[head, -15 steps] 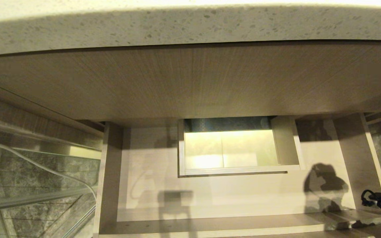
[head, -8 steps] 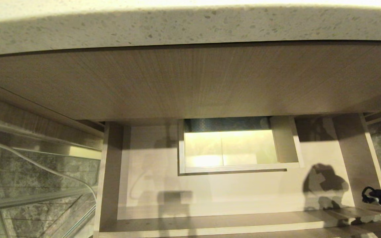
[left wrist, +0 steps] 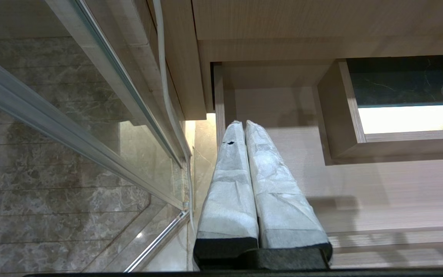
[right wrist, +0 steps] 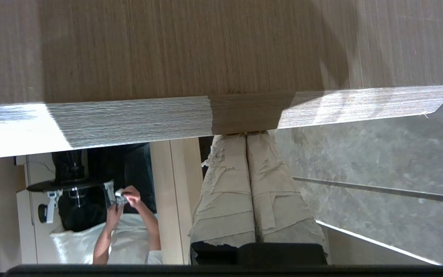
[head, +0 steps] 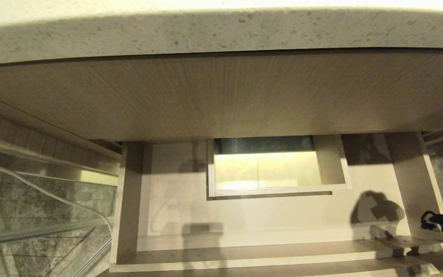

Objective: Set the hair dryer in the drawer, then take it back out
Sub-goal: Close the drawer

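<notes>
While the wide, shallow pale wood-grain drawer point(head: 244, 227) stands pulled out under the speckled stone countertop point(head: 221, 34), its floor is bare w/ only shadows on it, and the boxed rectangular cut-out point(head: 275, 169) sits at its far middle. No hair dryer shows in any view, so can't tell where it is. Right gripper point(right wrist: 246, 134), jaws closed w/ the paper-wrapped fingers point(right wrist: 225, 192) pressed together and holding nothing, has its tips touching the drawer's front edge near the right end. Left gripper point(left wrist: 240, 125), also closed and empty, hangs over the drawer's left side, beside a glass panel point(left wrist: 52, 127). A person point(right wrist: 129, 227) in white shows behind.
</notes>
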You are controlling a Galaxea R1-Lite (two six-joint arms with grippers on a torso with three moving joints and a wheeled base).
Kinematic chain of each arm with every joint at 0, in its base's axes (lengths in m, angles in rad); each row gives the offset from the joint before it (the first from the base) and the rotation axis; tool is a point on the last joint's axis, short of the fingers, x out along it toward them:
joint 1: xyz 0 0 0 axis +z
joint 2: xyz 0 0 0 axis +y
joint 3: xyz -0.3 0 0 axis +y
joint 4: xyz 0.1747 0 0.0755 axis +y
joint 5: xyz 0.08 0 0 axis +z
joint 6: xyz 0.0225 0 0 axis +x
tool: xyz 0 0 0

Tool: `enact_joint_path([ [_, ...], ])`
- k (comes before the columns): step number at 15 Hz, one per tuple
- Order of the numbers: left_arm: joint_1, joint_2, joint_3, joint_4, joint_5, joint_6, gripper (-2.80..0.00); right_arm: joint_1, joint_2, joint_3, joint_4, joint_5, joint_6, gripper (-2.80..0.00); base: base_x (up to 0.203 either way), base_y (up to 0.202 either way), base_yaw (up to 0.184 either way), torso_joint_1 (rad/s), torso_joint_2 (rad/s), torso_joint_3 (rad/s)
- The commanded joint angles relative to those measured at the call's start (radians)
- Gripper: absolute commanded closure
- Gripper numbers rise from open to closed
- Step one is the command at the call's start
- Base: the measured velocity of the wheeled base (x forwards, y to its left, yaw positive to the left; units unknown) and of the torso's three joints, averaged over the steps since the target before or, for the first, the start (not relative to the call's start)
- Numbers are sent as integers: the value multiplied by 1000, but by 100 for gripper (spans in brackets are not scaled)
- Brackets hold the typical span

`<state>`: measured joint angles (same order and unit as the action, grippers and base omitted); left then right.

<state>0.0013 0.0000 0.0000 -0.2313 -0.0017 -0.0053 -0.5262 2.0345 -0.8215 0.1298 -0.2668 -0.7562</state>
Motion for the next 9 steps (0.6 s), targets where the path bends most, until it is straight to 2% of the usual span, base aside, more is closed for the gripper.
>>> enact_joint_path([
  [1, 0, 0, 40, -2, 0, -1, 0, 2, 1, -14, -6, 4, -4, 0, 0, 0, 0, 0, 0, 0],
  [7, 0, 0, 40, -2, 0, -1, 0, 8, -13, -33, -2, 18, -5, 0, 0, 0, 0, 0, 0, 0],
  [9, 0, 0, 40, -2, 0, -1, 0, 8, -11, -34, -1, 18, -47, 0, 0, 0, 0, 0, 0, 0],
])
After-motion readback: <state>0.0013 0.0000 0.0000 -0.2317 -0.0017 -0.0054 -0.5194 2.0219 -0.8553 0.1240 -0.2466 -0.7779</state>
